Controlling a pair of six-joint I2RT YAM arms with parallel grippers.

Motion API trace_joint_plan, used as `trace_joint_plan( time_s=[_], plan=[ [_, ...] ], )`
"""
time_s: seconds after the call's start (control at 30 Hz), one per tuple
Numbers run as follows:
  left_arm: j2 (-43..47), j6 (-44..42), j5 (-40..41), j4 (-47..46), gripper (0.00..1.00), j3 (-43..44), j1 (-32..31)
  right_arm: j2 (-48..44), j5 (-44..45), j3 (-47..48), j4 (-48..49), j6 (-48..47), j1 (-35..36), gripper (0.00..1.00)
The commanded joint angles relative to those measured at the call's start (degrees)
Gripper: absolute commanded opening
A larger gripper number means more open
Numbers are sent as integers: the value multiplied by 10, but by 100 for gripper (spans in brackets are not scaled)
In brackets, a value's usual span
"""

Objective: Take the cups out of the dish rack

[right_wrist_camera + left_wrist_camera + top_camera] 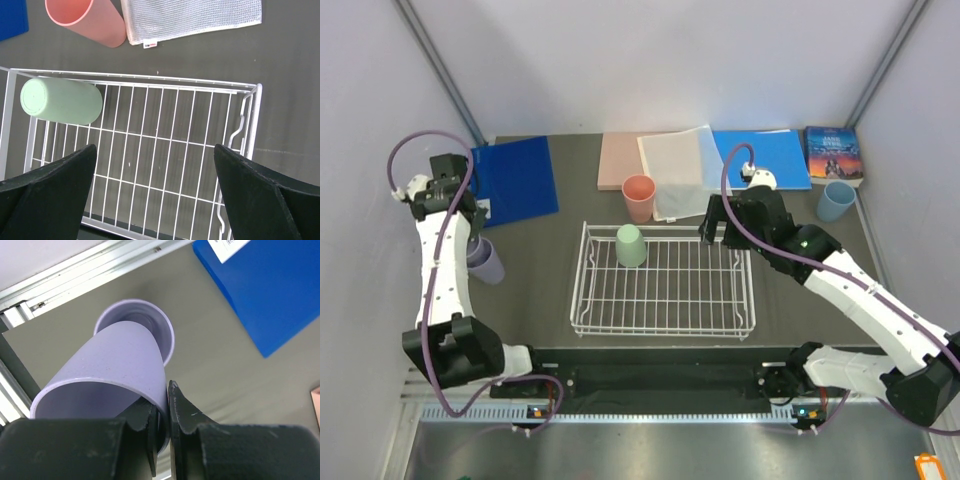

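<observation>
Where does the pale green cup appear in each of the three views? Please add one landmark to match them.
Top external: the pale green cup stands in the dish rack, at its far rim, toward the left.
Left wrist: not in it.
Right wrist: upper left, inside the rack's far rim.
Shared landmark: the salmon pink cup, just beyond the rack's far rim in both those views.

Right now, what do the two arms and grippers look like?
The left arm and right arm have white links with black joints and bases; a purple cable loops along each. The left gripper and right gripper have matte black, wedge-shaped fingers.
</observation>
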State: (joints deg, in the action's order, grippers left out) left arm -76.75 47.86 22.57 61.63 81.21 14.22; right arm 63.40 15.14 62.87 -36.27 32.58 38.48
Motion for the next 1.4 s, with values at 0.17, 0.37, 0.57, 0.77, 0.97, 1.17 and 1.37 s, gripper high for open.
trace_joint_plan(
  time_s=[0.17,0.37,0.57,0.77,0.97,1.17,1.37],
  plan=[
    [-23,-11,-45,-70,0,-51,26,5,0,13,6,-1,5,100],
    [-43,-20,-55,-89,0,-65,29,6,0,9,7,1,5,100],
    [-30,-28,-53,-96,26,-47,30,7,-1,-1,12,6,5,100],
    [-31,-30,-44,-83,49,3,31,4,-5,-5,18,6,5,100],
    [-2,-29,-109,-94,76,37,27,-1,-10,10,54,-47,70,99],
    [50,-34,-154,-121,80,36,-15,62,60,71,45,-94,173,100],
    [114,-43,-190,-133,82,-15,-83,152,54,112,51,-123,208,100]
  ],
)
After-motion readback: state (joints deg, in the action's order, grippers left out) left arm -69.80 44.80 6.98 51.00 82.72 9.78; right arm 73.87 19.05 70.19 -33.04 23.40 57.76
